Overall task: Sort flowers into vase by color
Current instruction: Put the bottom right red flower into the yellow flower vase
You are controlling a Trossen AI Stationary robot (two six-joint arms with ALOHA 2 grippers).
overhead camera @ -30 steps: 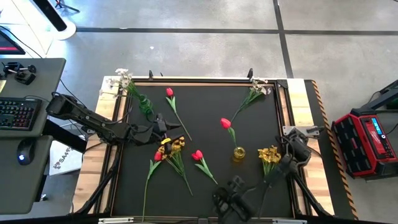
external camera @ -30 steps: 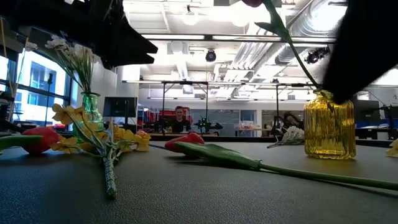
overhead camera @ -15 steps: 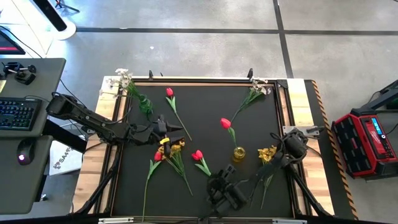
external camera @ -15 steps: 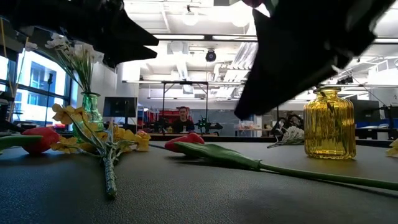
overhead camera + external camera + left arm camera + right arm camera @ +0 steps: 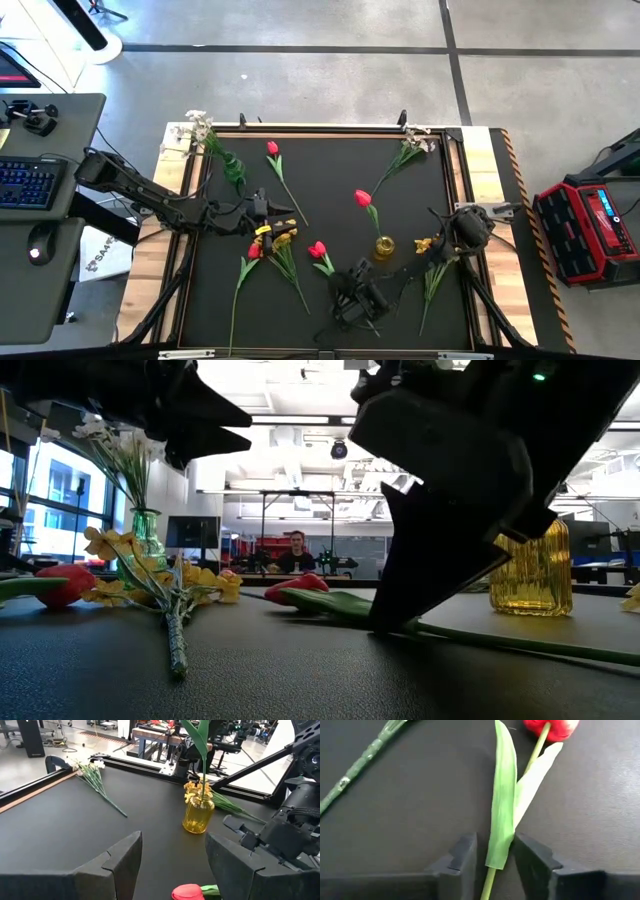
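We have the right gripper (image 5: 492, 865) down near the table's near edge, its fingers part-open astride the stem of a red tulip (image 5: 318, 249) lying flat (light, limp, thin and slippery), so we would pinch low on the stem below the leaf.

High: you look straight down on the whole worktop (image 5: 320, 180) | Low: you sit at mat level, facing the room | Left wrist: you look across at the yellow vase (image 5: 198, 813), shared with high and low | Right wrist: you hang close over a red tulip (image 5: 551, 727)
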